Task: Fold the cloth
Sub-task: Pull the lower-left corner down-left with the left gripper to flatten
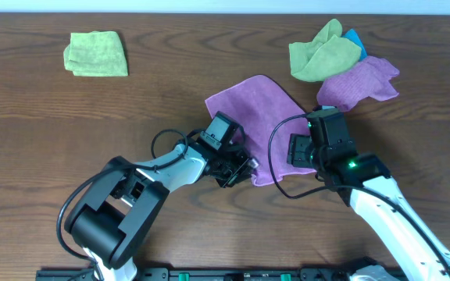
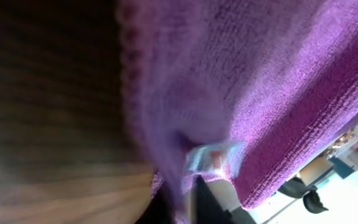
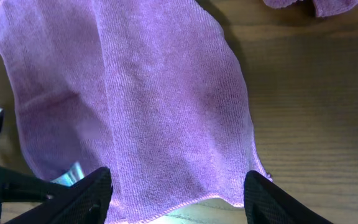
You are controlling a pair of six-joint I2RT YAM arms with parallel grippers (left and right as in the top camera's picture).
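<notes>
The lilac cloth (image 1: 255, 109) lies mostly flat on the wooden table at the centre. My left gripper (image 1: 237, 168) is at its near-left corner and is shut on the cloth. In the left wrist view the purple fabric (image 2: 278, 93) fills much of the frame, with the white tag (image 2: 213, 155) just above the dark fingers (image 2: 197, 202); this view is blurred. My right gripper (image 1: 299, 150) is over the cloth's near-right edge. In the right wrist view its fingers (image 3: 179, 199) are wide open on either side of the cloth's near hem (image 3: 166, 112), which looks slightly raised.
A light green cloth (image 1: 96, 53) lies at the far left. At the far right are another green cloth (image 1: 323, 53), a blue item (image 1: 354, 37) and a second purple cloth (image 1: 362, 82), whose edge shows in the right wrist view (image 3: 316, 5).
</notes>
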